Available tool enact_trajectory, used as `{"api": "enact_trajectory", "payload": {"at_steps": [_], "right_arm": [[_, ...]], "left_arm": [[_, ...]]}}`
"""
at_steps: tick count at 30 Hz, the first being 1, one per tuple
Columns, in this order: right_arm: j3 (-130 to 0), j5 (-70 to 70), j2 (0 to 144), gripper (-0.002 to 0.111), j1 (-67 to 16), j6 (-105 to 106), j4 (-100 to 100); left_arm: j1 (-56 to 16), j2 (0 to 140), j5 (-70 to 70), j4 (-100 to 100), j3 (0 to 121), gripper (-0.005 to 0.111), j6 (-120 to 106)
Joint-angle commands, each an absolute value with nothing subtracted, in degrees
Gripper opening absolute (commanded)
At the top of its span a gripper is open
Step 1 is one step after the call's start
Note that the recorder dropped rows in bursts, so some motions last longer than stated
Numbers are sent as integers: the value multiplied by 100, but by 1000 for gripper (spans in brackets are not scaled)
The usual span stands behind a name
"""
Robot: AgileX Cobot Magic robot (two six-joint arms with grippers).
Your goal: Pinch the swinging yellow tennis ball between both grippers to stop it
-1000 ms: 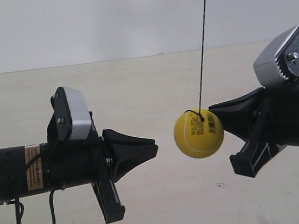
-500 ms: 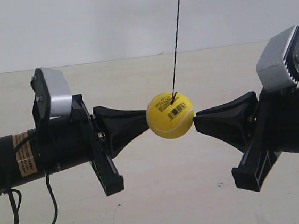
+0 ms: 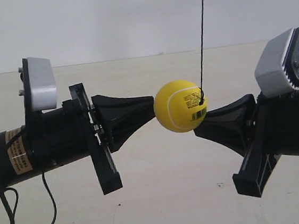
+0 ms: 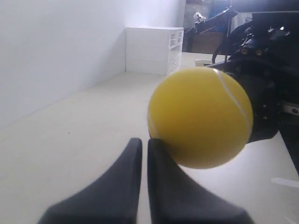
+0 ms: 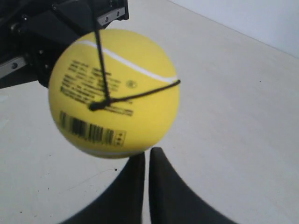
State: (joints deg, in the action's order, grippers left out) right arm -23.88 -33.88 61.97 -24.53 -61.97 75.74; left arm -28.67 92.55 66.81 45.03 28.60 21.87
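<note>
The yellow tennis ball [image 3: 180,106] hangs on a thin black string [image 3: 202,37], its barcode sticker turned toward the arm at the exterior view's right. My left gripper [image 3: 149,102] is shut, and its tip touches the ball's plain side [image 4: 201,116]. My right gripper [image 3: 202,128] is shut too, its tip sitting just under the ball's lower barcode side [image 5: 112,93]. In the left wrist view the left gripper [image 4: 142,141] has one fingertip against the ball. In the right wrist view the right gripper [image 5: 147,153] sits at the ball's lower edge. Neither holds anything between its jaws.
Below lies a pale tabletop [image 3: 174,195], with a white wall behind it. A black cable [image 3: 11,223] loops down from the left arm. A white drawer cabinet [image 4: 152,49] stands against the far wall, with dark equipment [image 4: 261,42] past the ball.
The ball has swung toward the left gripper and risen, and the string still leans the same way. The left gripper followed it, staying at its side. The right gripper sits slightly lower.
</note>
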Motion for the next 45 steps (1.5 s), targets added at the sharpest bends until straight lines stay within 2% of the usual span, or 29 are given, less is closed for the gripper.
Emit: {"api": "enact_trajectory", "payload": {"at_steps": [1,8,21,29,38,45], "right_arm": [[-2402,-3459,6180,0,-2455,-6166,7515],[-2402,-3430,6180,0,-2455,-6166,7515],[-2359,-3431,6180,0,-2455,-6262,7669],[-2340,-3431,6180,0,-2455,-6262,7716],[-2340,-2870,6180,0,-2455,-6360,7746],[-2340,-2955,6180,0,-2455,-6533,7787]], "left_arm": [[-2921,9237,6560,4656,2864,5,2228],[-2921,9237,6011,4775,2864,5,2273],[-2921,9237,6038,5086,2569,5,2245],[-2921,9237,6793,5173,2468,5,2226],[-2791,9237,6910,5200,2182,5,2035],[-2519,9237,6996,5202,2065,5,2009]]}}
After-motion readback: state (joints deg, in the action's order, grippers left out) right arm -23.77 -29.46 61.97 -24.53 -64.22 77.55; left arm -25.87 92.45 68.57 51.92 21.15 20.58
